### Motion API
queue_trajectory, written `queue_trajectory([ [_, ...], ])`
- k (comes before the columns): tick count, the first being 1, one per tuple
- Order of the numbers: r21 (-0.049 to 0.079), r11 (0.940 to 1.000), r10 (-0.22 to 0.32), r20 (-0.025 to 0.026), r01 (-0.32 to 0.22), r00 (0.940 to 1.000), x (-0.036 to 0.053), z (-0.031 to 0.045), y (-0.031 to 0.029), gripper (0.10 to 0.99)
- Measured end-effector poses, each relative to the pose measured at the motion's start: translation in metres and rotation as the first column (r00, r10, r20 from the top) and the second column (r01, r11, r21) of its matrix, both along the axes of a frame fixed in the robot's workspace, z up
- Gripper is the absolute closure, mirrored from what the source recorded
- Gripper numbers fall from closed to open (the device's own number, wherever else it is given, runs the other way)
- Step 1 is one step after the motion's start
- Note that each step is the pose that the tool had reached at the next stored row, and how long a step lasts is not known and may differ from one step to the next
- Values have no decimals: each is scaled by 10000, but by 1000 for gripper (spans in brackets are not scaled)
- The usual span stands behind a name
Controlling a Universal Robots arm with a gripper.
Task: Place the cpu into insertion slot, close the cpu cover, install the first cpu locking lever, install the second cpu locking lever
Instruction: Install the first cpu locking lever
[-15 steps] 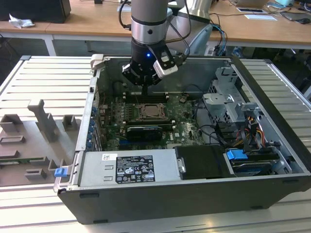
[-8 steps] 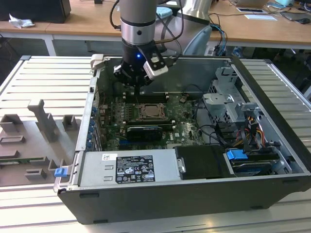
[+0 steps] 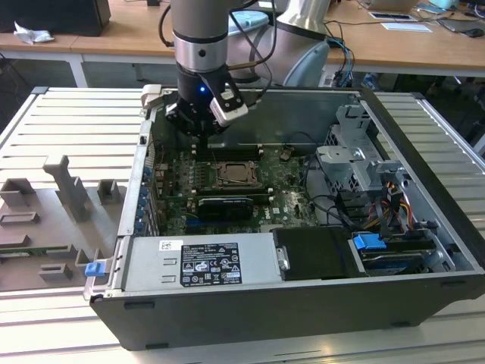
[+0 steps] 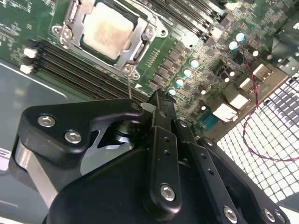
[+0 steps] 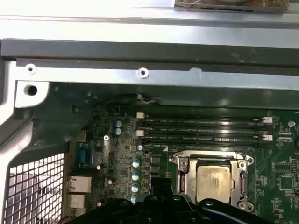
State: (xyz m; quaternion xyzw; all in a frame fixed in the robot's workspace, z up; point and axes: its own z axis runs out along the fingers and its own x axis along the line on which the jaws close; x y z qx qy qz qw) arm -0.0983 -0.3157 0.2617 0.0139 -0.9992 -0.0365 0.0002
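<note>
At the exterior view's left, a grey moulded tray [image 3: 45, 227] lies on the ribbed metal table [image 3: 61, 121]. Beside it stands the open computer case [image 3: 265, 318], with a blue clip at its near left corner and a silver power supply [image 3: 201, 262] along its near wall.

Over the far part of the green board hangs the gripper [image 3: 202, 136], its fingers drawn together at the tips; in the second wrist view the gripper [image 4: 159, 95] shows the same closed claw. A thin metal rod [image 4: 129, 86] rises from a corner of the socket towards it; I cannot tell whether the two touch.

Just to the exterior view's right of the gripper, and nearer the camera, sits the insertion slot [image 3: 235, 176]. The cpu [image 4: 105, 30] lies in it, pale face up, and shows the same way in the first wrist view [image 5: 215, 179]. The cpu cover [image 4: 140, 46] lies flat around the chip, framing it.

The long black memory slots [image 5: 205, 130] run between the socket and the case's far wall; the gripper is above them. The black graphics card [image 3: 223, 206] lies just on the near side of the socket.

Further to the exterior view's right stands a metal drive cage [image 3: 352, 148] with loose cables, and below it a blue tab [image 3: 369, 244].
</note>
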Motion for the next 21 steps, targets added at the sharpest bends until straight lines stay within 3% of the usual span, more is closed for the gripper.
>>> queue_trajectory([
  [7,1,10000,-1,0,1,10000,-19,-19,129,980],
  [12,-2,10000,1,0,-1,10000,-17,-38,181,980],
  [21,-30,10000,2,0,-2,10000,157,-84,183,980],
])
